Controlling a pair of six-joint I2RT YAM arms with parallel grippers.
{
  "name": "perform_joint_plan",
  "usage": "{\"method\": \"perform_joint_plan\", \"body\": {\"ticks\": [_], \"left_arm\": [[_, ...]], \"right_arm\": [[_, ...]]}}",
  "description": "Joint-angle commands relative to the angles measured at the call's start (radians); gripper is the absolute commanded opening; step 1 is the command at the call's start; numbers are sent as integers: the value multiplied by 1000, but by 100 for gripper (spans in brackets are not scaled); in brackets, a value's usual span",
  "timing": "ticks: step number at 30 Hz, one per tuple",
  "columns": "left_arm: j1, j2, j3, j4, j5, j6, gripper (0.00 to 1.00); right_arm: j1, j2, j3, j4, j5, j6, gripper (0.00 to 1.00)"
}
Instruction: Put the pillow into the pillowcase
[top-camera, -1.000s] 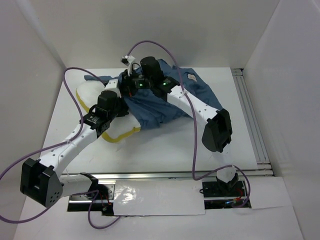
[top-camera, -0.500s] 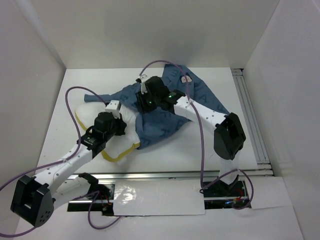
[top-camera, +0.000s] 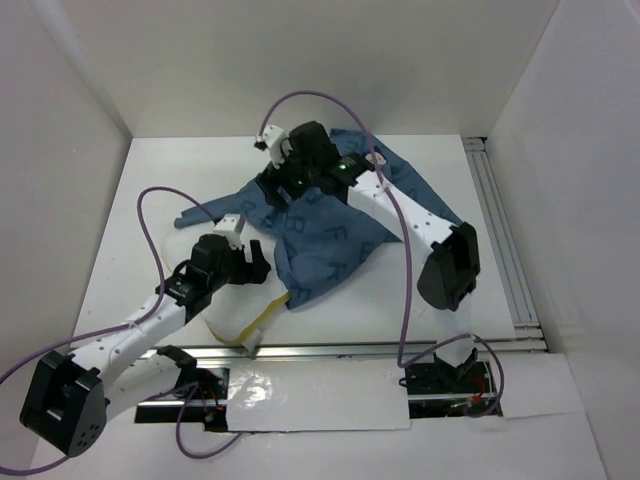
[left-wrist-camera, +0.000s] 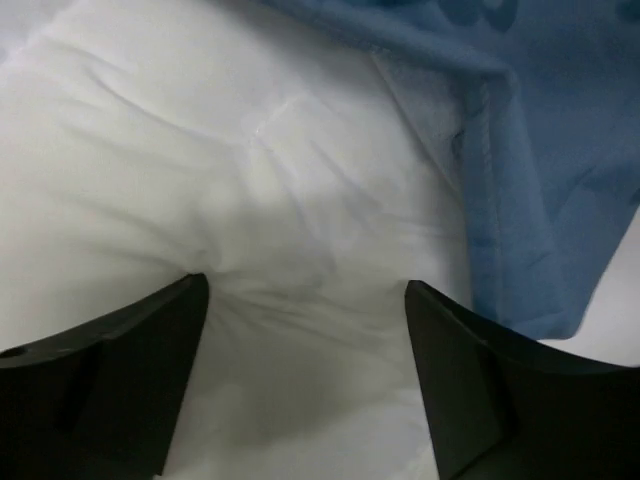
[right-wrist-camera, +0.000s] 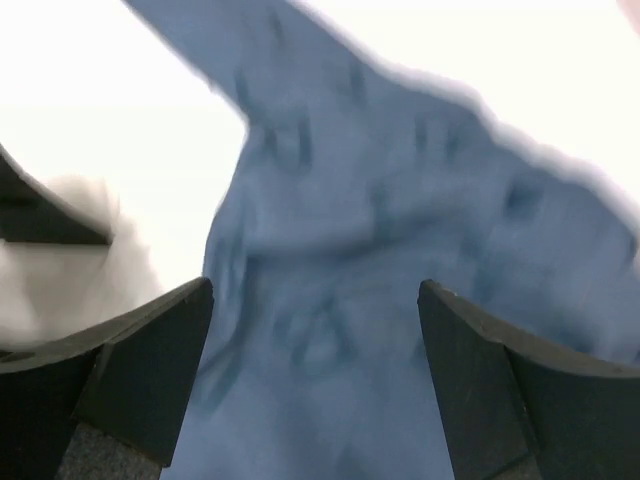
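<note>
Step in hand: getting plump white quilted pillow (left-wrist-camera: 200, 170) into dark blue printed fabric pillowcase (top-camera: 330, 245). Near-left end with yellow piping (top-camera: 262, 320) lies uncovered.
Left gripper (left-wrist-camera: 305, 290): fingers spread, tips dimpling pillow beside case hem (left-wrist-camera: 487, 150), nothing pinched.
Right gripper (right-wrist-camera: 315, 300): spread, empty, over far part of case.
Next move, judged: pinch hem, draw it over bare end.

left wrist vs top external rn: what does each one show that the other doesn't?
Left wrist only: the stitched hem of the pillowcase lying over the pillow, and the left hand open, with creased white fabric between its fingers.
Top external only: the right hand over the pillowcase's far part, the pillow's yellow piping, and the purple cables.
Both: the blue pillowcase covers part of the white pillow and part is uncovered.
</note>
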Motion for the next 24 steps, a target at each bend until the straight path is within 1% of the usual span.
{"method": "perform_joint_plan", "body": {"ticks": [1,2,3,6,7,8,9,10,11,12,13,16,17,19,20,21,22,24], "left_arm": [[2,-55,119,-130,-119,-158,100],[2,-68,139,-165,-145,-189,100],[2,-82,174,-237,-203,-250,100],[26,-104,222,-329,-259,-308,100],[35,-104,231,-363,-289,-337,100],[35,-95,240,-363,-305,-354,100],[58,-63,241,-378,-316,-368,100],[68,-41,241,-378,-302,-368,100],[77,-17,251,-378,-302,-368,100],[77,38,251,-378,-291,-368,100],[89,68,251,-362,-273,-355,100],[98,173,263,-340,-264,-355,100],[98,192,264,-329,-264,-355,100],[98,224,273,-288,-282,-344,99],[107,253,273,-271,-282,-332,99],[108,270,273,-259,-282,-332,97],[120,287,273,-239,-273,-332,97],[120,345,283,-216,-259,-319,89]], "right_arm": [[42,169,169,-56,-96,-237,90],[52,201,233,-56,-96,-251,92],[61,254,258,-56,-74,-262,92],[82,317,315,7,-40,-275,96],[93,350,315,35,-3,-262,96],[93,365,315,99,11,-253,97],[93,379,315,139,29,-239,97],[93,408,303,183,76,-186,97],[102,423,303,263,107,-152,97],[102,439,303,300,139,-115,97],[102,466,303,329,202,-57,88],[102,476,272,400,287,-12,68],[102,460,251,435,287,-2,57],[102,433,173,478,287,9,52],[102,408,151,512,319,23,49],[102,396,118,529,336,32,38],[102,387,105,542,348,44,33],[102,365,96,567,391,54,20]]}}
